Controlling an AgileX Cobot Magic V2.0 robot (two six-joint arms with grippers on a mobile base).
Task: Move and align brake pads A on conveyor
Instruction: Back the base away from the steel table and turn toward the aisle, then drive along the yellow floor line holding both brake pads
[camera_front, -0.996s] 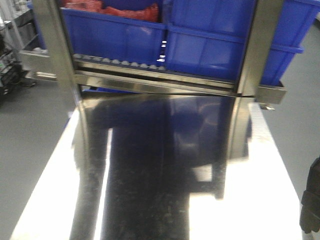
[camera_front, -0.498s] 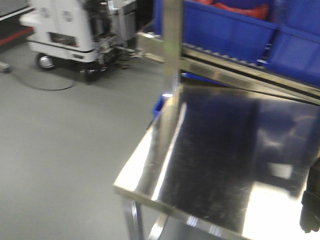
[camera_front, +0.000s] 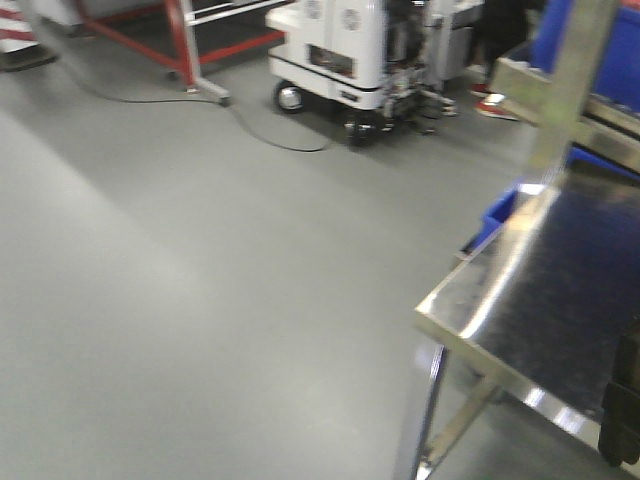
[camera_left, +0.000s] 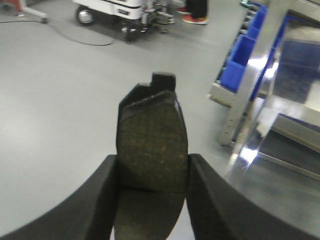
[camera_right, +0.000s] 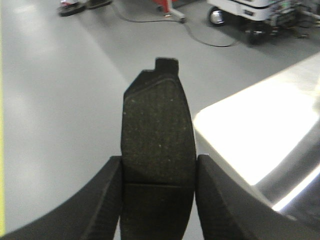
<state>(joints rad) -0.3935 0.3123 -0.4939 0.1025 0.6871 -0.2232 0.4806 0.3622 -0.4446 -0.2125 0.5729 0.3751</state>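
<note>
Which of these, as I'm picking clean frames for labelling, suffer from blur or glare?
Front-facing view: smeared all over, as from motion; steel table edge soft, with bright streaks. Left wrist view: left-held pad fairly sharp, glare on the table post. Right wrist view: right-held pad crisp, table top blown out white.

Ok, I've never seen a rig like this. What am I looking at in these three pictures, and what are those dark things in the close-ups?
This is a two-armed robot on a wheeled base. The wide picture comes from its front-facing camera: grey floor, the corner of a shiny steel table with nothing on the part shown, and a white wheeled machine farther off. The other two pictures come from cameras on the wrists, each looking along a gripper. The left gripper is shut on a dark brake pad. The right gripper holds a second brake pad the same way. No conveyor belt is clearly visible.
</note>
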